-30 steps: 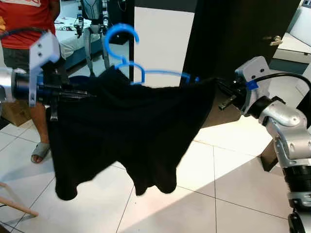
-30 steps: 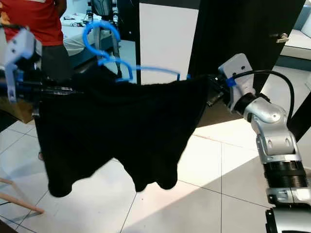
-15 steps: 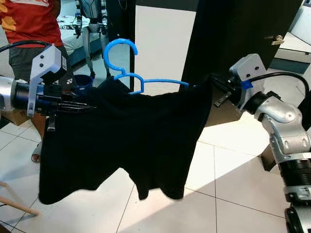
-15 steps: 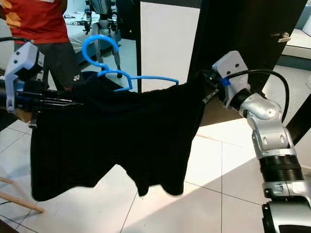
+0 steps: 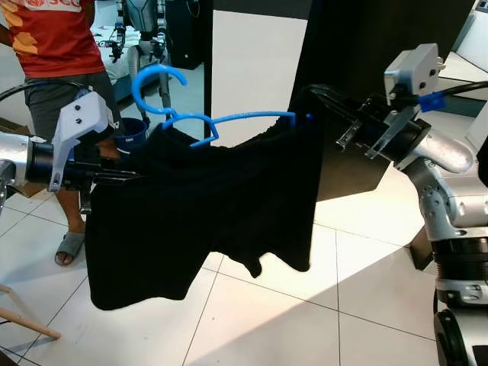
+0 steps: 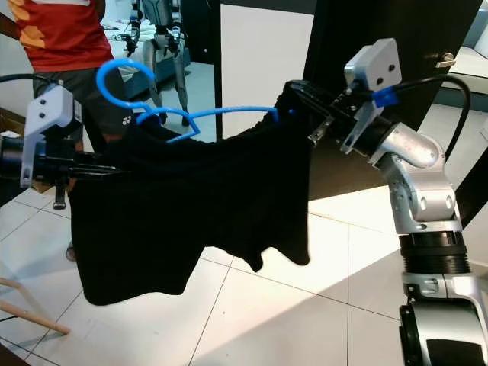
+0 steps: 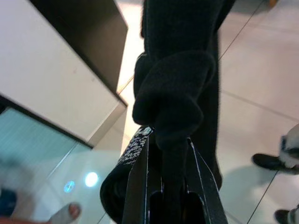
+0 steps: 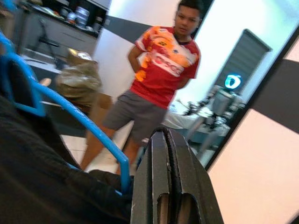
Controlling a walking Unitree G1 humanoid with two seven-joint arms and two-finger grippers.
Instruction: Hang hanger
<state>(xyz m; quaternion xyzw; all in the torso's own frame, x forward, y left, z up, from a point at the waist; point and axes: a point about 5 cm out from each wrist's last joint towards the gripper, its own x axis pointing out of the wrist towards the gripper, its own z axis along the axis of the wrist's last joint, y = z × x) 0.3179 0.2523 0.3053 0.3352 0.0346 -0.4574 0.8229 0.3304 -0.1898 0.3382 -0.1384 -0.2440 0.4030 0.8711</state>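
Observation:
A blue plastic hanger (image 5: pixel 229 118) carries a black garment (image 5: pixel 206 198), held up in the air between my two arms. Its hook (image 5: pixel 156 76) points up at the left. My left gripper (image 5: pixel 128 175) is shut on the garment's left edge; the left wrist view has a bunched black fold (image 7: pixel 173 107) pinched between the fingers. My right gripper (image 5: pixel 314 93) is raised at the hanger's right end, shut on the cloth bunched there. In the right wrist view the blue hanger arm (image 8: pixel 93 135) ends just beside the shut fingers (image 8: pixel 161 163).
A person in a red shirt (image 5: pixel 53 46) stands at the back left, close behind my left arm. Another robot (image 5: pixel 141 23) stands further back. A dark door (image 5: pixel 381 38) and a white wall panel (image 5: pixel 252 61) lie ahead. A wooden bar (image 5: pixel 27 324) crosses the tiled floor at lower left.
My right gripper has risen and swung left, lifting the garment's right end. The cloth now hangs narrower and shorter, and the hanger's hook has shifted left.

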